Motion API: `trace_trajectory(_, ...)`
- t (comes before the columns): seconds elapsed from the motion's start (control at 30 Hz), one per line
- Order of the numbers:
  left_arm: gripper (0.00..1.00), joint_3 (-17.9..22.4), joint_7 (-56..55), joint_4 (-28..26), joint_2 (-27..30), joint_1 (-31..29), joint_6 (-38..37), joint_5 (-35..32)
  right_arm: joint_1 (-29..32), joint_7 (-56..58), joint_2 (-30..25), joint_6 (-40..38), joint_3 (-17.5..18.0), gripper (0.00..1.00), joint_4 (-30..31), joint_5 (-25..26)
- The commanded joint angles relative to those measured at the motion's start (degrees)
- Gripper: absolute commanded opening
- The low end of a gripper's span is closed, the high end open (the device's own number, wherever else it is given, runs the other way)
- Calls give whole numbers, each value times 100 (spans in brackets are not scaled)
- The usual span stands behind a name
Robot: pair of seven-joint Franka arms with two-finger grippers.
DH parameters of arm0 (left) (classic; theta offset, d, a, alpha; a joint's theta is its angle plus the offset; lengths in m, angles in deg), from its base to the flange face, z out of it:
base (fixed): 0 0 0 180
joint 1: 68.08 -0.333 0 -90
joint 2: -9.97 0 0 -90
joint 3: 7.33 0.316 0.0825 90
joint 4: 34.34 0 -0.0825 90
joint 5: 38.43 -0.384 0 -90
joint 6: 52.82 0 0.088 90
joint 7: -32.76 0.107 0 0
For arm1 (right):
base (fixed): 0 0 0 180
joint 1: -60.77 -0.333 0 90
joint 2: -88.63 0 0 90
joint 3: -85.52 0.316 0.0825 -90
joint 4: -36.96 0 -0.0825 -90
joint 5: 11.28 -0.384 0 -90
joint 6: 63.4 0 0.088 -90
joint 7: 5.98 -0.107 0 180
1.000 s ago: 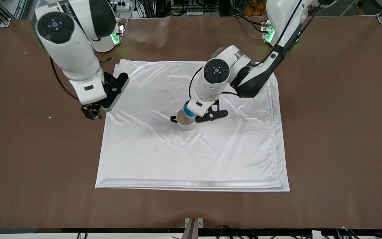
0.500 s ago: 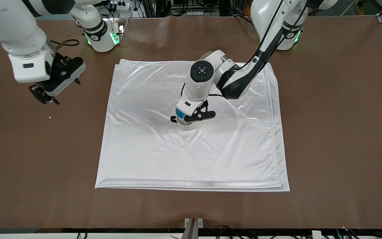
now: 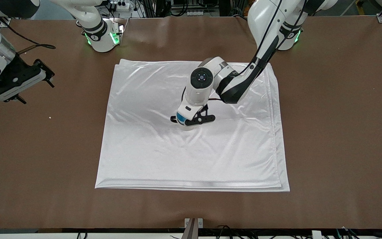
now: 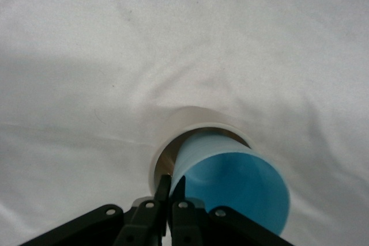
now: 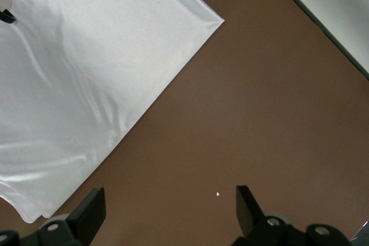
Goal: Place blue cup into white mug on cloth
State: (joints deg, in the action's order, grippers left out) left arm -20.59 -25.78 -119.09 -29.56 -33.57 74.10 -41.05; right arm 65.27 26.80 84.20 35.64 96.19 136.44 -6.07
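While left pincer (image 4: pixel 171 187) pinches blue cup (image 4: pixel 236 185) inside white mug (image 4: pixel 173 136) — on cloth (image 3: pixel 191 159), right pincer (image 5: pixel 167 208) spread, over bare table (image 5: pixel 259 113).

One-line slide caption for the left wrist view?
Left hand shut on the blue cup, lowered partway into the white mug on the cloth.

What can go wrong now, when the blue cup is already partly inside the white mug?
1. The left gripper pinches only the rim of the blue cup, which sits tilted in the white mug; on release it may tip.
2. The mug rests on soft, wrinkled cloth, so pushing down could topple it.
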Motion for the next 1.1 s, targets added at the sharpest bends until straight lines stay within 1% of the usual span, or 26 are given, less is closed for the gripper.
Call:
trace_trajectory(0.0, 62, 43, -79, 134, -63, 56, 26, -116, 86, -815, -40, 63, 67, 100, 72, -108)
trace_trajectory(0.03, 96, 43, -70, 134, -63, 56, 26, -124, 94, -991, -31, 63, 67, 100, 54, -117)
trace_trajectory(0.07, 100, 43, -61, 134, -63, 65, 26, -150, 112, -1167, -23, 63, 67, 100, 28, -134)
trace_trajectory(0.3, 100, 43, -88, 134, -2, 47, 17, -221, 384, -1923, 4, 37, 67, 100, -86, -609)
trace_trajectory(0.53, 100, 51, -53, 117, 209, -84, -62, -256, 437, -3057, 4, -7, 67, 100, -209, -627)
trace_trajectory(0.67, 100, 60, 105, 99, 262, -418, -237, -326, 455, -3129, -14, -139, 67, 100, -209, -618)
trace_trajectory(0.77, 100, 60, 456, 90, 323, -716, -413, -441, 516, -3129, -23, -166, 76, 100, -209, -635)
trace_trajectory(0.97, 100, 51, 949, 90, 446, -1288, -624, -458, 525, -3146, -66, -183, 76, 100, -201, -635)
trace_trajectory(1.07, 100, 60, 1361, 90, 517, -1613, -844, -458, 551, -3146, -119, -218, 41, 100, -201, -635)
